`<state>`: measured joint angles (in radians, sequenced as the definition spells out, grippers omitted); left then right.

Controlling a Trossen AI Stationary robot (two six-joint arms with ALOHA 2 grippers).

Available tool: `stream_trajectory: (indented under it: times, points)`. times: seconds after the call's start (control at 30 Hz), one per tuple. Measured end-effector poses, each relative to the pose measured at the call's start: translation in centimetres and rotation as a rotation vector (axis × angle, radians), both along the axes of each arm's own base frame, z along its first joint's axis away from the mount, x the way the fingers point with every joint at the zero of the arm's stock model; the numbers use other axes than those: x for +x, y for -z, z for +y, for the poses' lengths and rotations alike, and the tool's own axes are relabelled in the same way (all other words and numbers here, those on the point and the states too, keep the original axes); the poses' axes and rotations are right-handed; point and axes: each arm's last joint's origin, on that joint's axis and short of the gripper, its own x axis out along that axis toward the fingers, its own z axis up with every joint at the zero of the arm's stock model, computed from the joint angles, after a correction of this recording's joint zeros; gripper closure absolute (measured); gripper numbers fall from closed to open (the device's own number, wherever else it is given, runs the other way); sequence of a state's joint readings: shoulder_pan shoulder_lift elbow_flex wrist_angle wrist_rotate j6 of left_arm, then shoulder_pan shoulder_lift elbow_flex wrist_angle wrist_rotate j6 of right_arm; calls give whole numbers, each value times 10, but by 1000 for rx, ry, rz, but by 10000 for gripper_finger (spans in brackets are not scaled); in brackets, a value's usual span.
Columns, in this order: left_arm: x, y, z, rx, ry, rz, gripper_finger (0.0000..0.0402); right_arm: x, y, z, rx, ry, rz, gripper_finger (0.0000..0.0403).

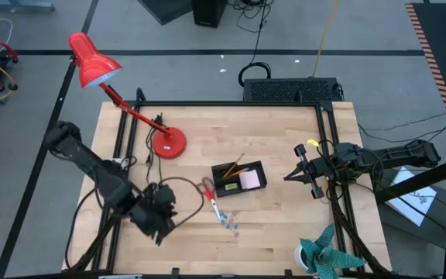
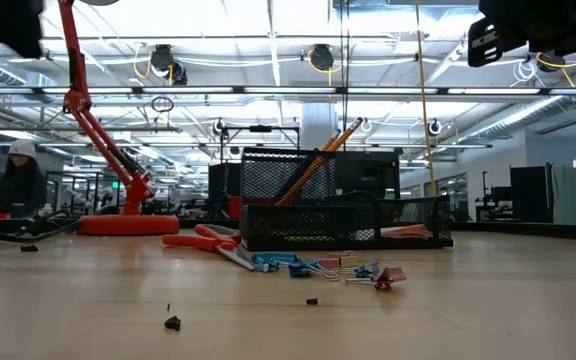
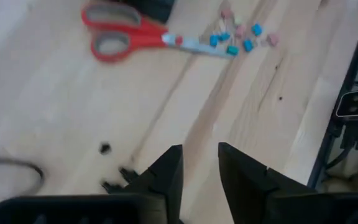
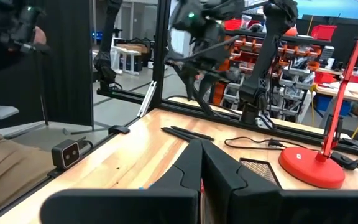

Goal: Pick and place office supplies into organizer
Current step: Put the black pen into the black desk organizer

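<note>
The left gripper [image 1: 161,225] hangs over bare table [image 1: 277,240] at the near left, its fingers [image 3: 169,177] set a narrow gap apart with nothing between them. The scissors [image 1: 210,198] lie apart from it, to its right and slightly farther, between it and the organizer [image 1: 238,177]; the clips [image 1: 229,223] are scattered at the scissors' blade end. The organizer stands mid-table and holds orange pencils [image 1: 233,165] and a pink note pad [image 1: 249,180]. The right gripper [image 1: 296,173] waits right of the organizer, fingers pressed together, empty. The high view gives the layout and the lamp [image 1: 95,66] at the far left. The low view shows the organizer's mesh walls [image 2: 308,215], the pencils [image 2: 318,160] leaning upright out of it, and blue and pink clips [image 2: 363,272] lying just in front. The left wrist view shows dark specks [image 3: 104,148] on the wood near the fingers. The right wrist view shows the lamp base [image 4: 309,167] beyond the closed fingers.
</note>
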<state>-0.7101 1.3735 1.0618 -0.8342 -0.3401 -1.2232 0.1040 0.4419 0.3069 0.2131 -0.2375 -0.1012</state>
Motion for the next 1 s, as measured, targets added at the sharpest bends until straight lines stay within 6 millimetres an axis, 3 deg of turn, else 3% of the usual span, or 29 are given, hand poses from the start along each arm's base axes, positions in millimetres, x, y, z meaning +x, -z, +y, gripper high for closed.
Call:
stream_trajectory:
  times: [0.27,0.4,0.53,0.67,1.0]
  points:
    - [0,48,-38,-4,-129,147,311,0,0,0,4,0,2,403]
    - [3,71,-45,6,-203,232,306,0,0,0,4,0,1,403]
    - [-2,88,-38,47,-336,425,284,0,0,0,4,0,1,403]
    - [-10,90,-31,84,-479,525,256,0,-1,0,11,0,-5,403]
    - [-5,87,-31,-20,-559,545,203,0,-1,0,10,0,-4,403]
